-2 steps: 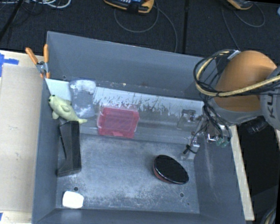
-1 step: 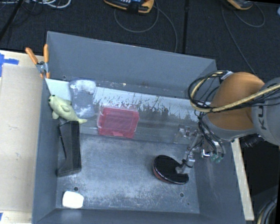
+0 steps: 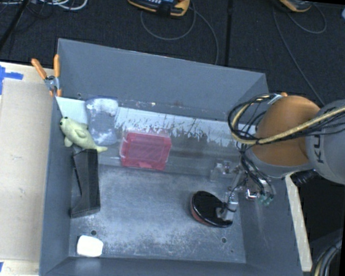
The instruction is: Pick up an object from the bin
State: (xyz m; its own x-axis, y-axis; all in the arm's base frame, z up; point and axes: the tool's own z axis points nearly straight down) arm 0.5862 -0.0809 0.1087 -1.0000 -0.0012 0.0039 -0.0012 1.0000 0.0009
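Grey metal bin (image 3: 166, 84) on my screen, and I read its floor as a clock face with 12 at the far wall. The arm (image 3: 336, 143) comes in from 3 o'clock, its orange wrist cover (image 3: 284, 131) looped with black and yellow cables, hanging above the right side wall. The gripper (image 3: 231, 210) points down at about 3 to 4 o'clock on the floor. Its tip sits at the right edge of a black round disc with a reddish rim (image 3: 207, 205), which lies flat there, well apart from everything else. From this angle I cannot tell whether the gripper is parted or closed, nor whether it actually touches the disc.

A pink rectangular box (image 3: 145, 150) lies against the far wall at 12 o'clock. At 11 o'clock, a clear crumpled plastic piece (image 3: 102, 122) stands in the far left corner. Just beside it, at 10 o'clock, is a pale green soft toy (image 3: 76, 133). A long black block (image 3: 85, 183) runs along the left wall at 9 o'clock, its far end touching the toy. A small white block (image 3: 89, 246) sits alone at 7 o'clock, near the front left corner.
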